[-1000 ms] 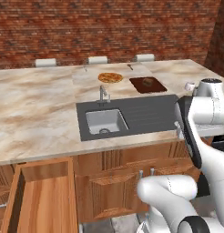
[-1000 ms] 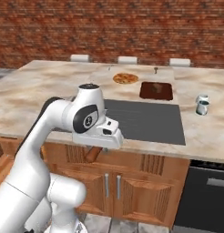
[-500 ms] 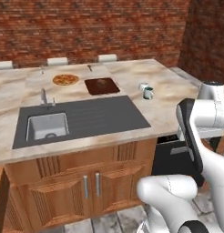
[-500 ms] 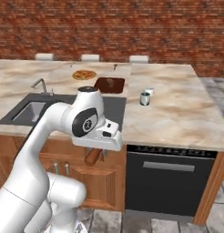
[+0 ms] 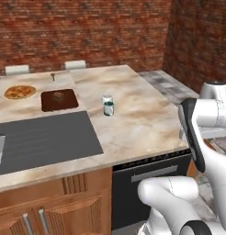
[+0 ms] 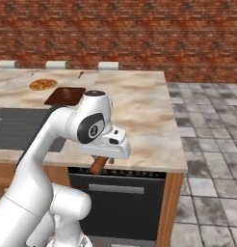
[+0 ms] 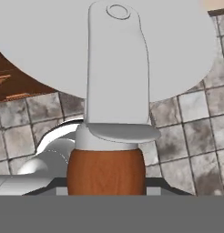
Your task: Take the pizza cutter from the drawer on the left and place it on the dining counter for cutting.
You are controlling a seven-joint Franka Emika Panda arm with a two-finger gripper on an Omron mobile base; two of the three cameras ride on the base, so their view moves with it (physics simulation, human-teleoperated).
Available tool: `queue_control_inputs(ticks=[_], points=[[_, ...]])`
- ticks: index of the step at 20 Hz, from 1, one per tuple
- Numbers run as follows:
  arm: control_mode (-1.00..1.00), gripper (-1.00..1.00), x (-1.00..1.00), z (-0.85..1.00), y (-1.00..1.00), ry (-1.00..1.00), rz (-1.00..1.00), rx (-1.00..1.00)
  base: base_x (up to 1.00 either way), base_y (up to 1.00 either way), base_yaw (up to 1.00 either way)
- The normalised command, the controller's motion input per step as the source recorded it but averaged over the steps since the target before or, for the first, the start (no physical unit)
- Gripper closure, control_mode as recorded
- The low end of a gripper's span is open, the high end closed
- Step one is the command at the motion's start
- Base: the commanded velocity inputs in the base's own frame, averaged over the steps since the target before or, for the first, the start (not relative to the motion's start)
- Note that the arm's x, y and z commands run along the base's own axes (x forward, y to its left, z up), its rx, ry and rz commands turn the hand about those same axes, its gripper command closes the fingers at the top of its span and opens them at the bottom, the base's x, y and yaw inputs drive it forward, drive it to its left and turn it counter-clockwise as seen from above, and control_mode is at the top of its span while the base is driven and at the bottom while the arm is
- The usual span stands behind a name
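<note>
While the gripper [image 6: 102, 161] hangs in front of the dining counter [image 6: 139, 116] edge, its jaws clamp the pizza cutter [image 7: 107, 170] by its thick wooden handle, wheel at 12 o'clock; likely light, rigid, grippy wood; keep hold mid-handle, avoid slick blade

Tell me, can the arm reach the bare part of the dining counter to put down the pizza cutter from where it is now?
Probably yes. The gripper holds the pizza cutter just in front of the dining counter edge; the marbled top right of the small jar is bare, so nothing blocks a lift up and forward.
</note>
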Motion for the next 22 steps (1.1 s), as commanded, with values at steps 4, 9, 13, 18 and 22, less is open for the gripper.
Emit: queue_control_inputs(ticks=[4,9,13,18,22], points=[[1.0,1.0,0.0,0.0,0.0,0.0,0.0,0.0,0.56,-1.0,-0.05],[1.0,1.0,0.0,0.0,0.0,0.0,0.0,0.0,0.21,-1.0,-0.03],[1.0,1.0,0.0,0.0,0.0,0.0,0.0,0.0,0.03,-1.0,0.0],[1.0,1.0,0.0,0.0,0.0,0.0,0.0,0.0,0.16,-1.0,0.0],[1.0,1.0,0.0,0.0,0.0,0.0,0.0,0.0,0.25,-1.0,0.0]])
